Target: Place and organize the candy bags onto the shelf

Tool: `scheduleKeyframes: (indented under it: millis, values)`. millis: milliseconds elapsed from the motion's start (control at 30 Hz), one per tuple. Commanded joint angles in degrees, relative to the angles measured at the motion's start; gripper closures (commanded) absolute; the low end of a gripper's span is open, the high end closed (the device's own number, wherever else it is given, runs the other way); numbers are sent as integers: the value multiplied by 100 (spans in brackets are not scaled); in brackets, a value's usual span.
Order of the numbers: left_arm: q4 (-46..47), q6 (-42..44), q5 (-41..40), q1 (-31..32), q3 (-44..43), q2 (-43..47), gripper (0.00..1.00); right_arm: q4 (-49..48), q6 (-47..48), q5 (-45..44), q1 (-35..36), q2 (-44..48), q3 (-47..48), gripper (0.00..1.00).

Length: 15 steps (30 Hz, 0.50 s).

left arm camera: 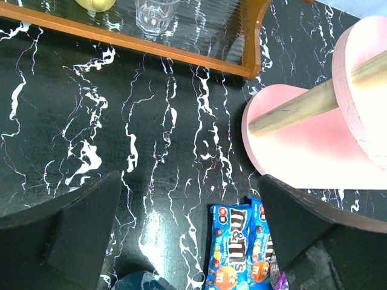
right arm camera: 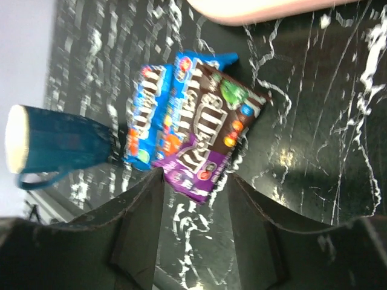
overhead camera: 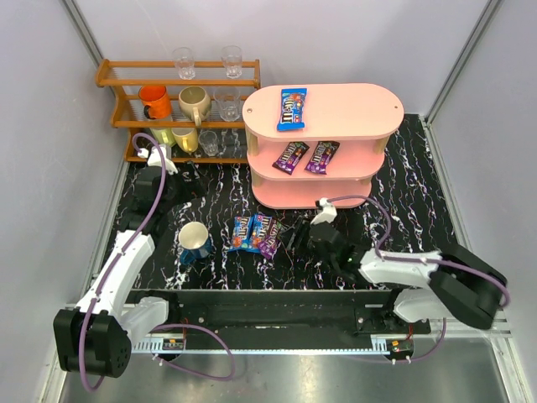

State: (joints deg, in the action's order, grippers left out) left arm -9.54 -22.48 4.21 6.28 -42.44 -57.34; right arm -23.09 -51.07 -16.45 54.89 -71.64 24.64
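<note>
The pink shelf (overhead camera: 323, 143) stands at the back right. One blue candy bag (overhead camera: 292, 109) lies on its top board. Two purple bags (overhead camera: 291, 157) (overhead camera: 322, 156) lie on the middle board. Two blue bags (overhead camera: 243, 232) and one purple bag (overhead camera: 270, 238) lie overlapping on the table in front. My right gripper (overhead camera: 294, 237) is open, low, just right of that purple bag (right arm camera: 211, 142); its tips (right arm camera: 195, 176) straddle the bag's near corner. My left gripper (overhead camera: 176, 201) is open and empty above the table; the blue bags (left arm camera: 233, 248) lie ahead of it, next to its right finger.
A blue mug (overhead camera: 195, 242) stands upright left of the loose bags, also in the right wrist view (right arm camera: 54, 145). The wooden rack (overhead camera: 180, 109) with mugs and glasses stands at the back left, its base (left arm camera: 151, 42) in the left wrist view. Grey walls enclose the table.
</note>
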Motion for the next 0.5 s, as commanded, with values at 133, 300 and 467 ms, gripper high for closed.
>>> scheduleKeyframes:
  millis: [133, 300, 467]
  values:
    - [233, -2, 71, -31, -248, 65, 1, -661, -492, 344, 65, -1423, 541, 45]
    - [233, 7, 36, -31, -248, 92, 1, -802, -527, 361, 65, -1598, 515, 44]
    - [233, 7, 45, -40, -256, 100, 1, -1118, -711, 467, 65, -1897, 489, 44]
